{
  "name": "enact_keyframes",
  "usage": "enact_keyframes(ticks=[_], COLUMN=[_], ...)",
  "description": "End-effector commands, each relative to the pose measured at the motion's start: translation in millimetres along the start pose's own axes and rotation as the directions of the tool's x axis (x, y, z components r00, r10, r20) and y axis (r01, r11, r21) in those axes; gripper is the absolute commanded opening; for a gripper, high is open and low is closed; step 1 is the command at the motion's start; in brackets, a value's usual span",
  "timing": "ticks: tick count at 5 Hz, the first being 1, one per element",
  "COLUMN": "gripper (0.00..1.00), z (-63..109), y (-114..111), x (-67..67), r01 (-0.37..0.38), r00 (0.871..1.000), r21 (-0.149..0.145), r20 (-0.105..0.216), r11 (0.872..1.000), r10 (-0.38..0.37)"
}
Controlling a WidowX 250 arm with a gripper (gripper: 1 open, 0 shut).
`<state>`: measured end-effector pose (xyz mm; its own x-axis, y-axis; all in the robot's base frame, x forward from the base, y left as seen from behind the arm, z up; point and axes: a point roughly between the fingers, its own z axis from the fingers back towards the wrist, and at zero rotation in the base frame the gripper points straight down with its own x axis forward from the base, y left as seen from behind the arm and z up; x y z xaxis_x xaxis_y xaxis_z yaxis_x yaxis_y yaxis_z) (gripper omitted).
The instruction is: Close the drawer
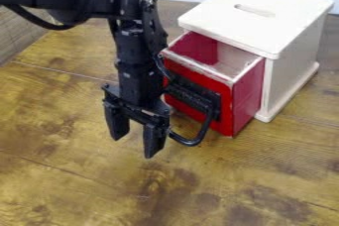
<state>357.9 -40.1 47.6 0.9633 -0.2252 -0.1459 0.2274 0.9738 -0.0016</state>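
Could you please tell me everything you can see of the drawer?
The drawer has a red front with a black loop handle, partly hidden by the arm. Its visible side is red and pale, its inside reddish. It stands pulled out of the white box, upright, open at the top, with nothing visible inside. Whether the arm touches it, I cannot tell.

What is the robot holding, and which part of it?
Nothing is held: the gripper is open, its fingers apart with only air between them, near the drawer.
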Motion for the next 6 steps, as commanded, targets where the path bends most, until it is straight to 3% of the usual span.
enact_keyframes(ticks=[1,4,6], gripper=[1.0,1.0,1.0], z=[24.2,35.1,44.0], y=[-6,-9,-14], x=[19.0,49.5,55.0], r01=[-0.01,-0.085,-0.043], r00=[0.997,0.993,0.995], r21=[0.023,0.021,0.017], r20=[0.078,0.087,0.086], r11=[1.0,0.996,0.999], r10=[0.009,0.083,0.041])
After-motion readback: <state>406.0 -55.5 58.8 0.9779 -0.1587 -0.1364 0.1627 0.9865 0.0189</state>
